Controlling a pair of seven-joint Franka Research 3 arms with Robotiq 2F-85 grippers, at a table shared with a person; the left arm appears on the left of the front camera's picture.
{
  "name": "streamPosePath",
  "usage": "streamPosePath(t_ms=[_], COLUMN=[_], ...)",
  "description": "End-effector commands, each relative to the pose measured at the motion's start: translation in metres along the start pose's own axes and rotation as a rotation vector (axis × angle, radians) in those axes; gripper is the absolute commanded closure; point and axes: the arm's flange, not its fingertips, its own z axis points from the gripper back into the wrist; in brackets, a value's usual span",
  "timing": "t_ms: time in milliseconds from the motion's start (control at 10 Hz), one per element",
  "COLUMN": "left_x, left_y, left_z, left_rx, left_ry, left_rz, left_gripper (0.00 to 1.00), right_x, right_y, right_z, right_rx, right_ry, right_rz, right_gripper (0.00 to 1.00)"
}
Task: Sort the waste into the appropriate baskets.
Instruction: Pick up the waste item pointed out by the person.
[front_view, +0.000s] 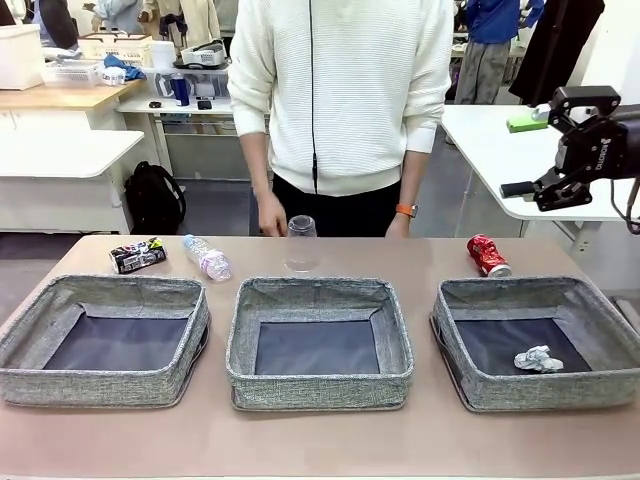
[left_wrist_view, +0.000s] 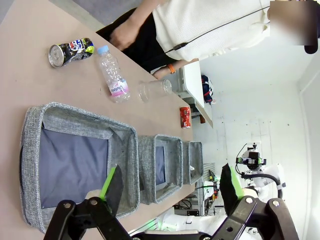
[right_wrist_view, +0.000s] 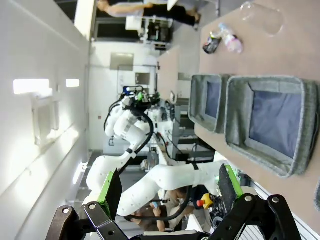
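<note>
Rough grey woven-cloth baskets (front_view: 320, 390), smooth matt table (front_view: 320, 445), clear plastic cup (front_view: 301, 228), clear plastic bottle (front_view: 207, 258), shiny metal red can (front_view: 488, 256), crumpled paper ball (front_view: 538, 359)

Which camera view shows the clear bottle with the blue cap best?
The left wrist view: the clear bottle lies large there, blue cap and pink label plain. The front view shows the bottle smaller; the right wrist view, tiny and far off.

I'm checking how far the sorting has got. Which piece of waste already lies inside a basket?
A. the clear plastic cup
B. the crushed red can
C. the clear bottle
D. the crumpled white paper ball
D: the crumpled white paper ball lies on the dark bottom of the right basket, while the red can, bottle and cup rest on the table beyond the baskets.
</note>
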Motion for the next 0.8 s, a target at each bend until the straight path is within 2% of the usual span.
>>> streamPosePath(t_ms=[0,700], left_x=[-0.0003,-0.0003], left_y=[-0.0007,-0.0007], left_z=[-0.0007,-0.0007], left_rx=[-0.016,-0.016], left_ry=[-0.007,-0.007], left_rz=[-0.020,-0.020], left_gripper=[0.00,0.00], right_x=[0.0009,0.0009], right_y=[0.0052,0.0052], right_z=[0.0021,0.0021], right_rx=[-0.013,-0.013], right_ry=[0.002,0.002], right_rz=[-0.014,-0.014], right_gripper=[0.00,0.00])
